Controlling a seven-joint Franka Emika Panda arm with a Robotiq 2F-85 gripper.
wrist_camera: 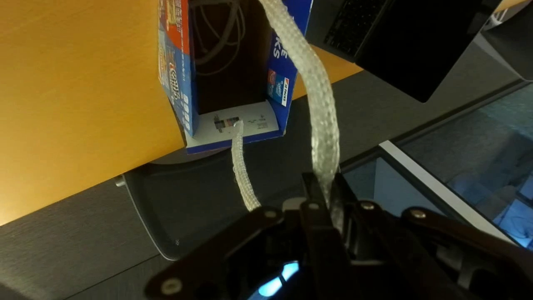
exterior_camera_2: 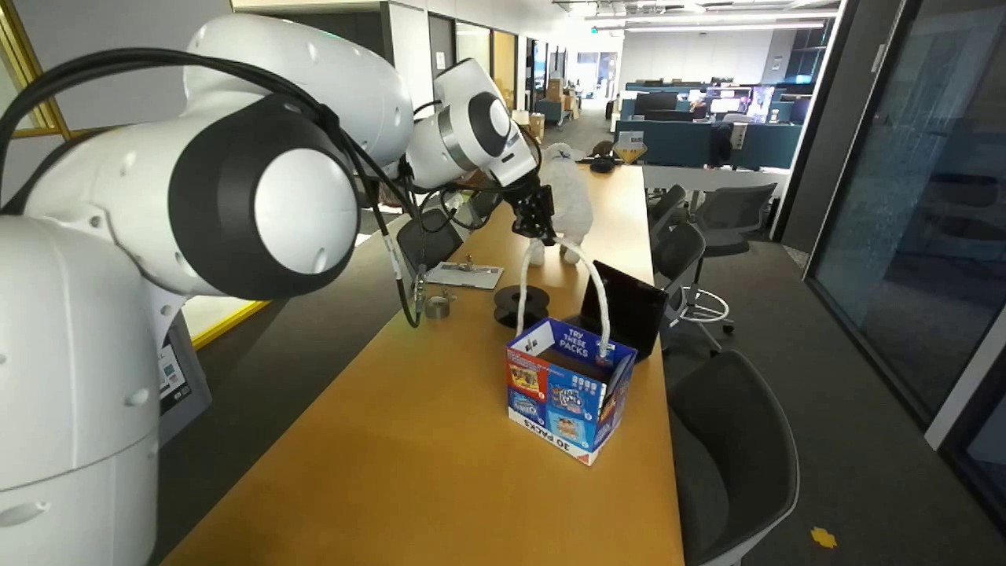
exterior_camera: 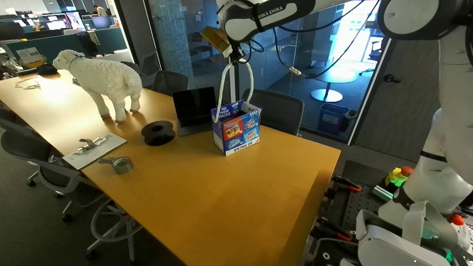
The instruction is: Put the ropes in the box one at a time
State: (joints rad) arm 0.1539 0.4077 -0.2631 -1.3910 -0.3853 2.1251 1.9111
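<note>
Coarse-woven rope [wrist_camera: 321,100]; printed cardboard box [exterior_camera: 238,133].
Tabletop [exterior_camera: 207,195] smooth, wood-look, faintly glossy; sheep figure [exterior_camera: 105,77] woolly, matt; arm shell [exterior_camera_2: 71,377] smooth, plastic-looking.

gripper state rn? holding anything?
Gripper: closed, holding a white rope, which hangs down on both sides of the grip.

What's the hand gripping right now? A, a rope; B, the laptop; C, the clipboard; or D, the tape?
A: the hand pinches a rope, whose two sides hang down toward the box in both exterior views.
</note>
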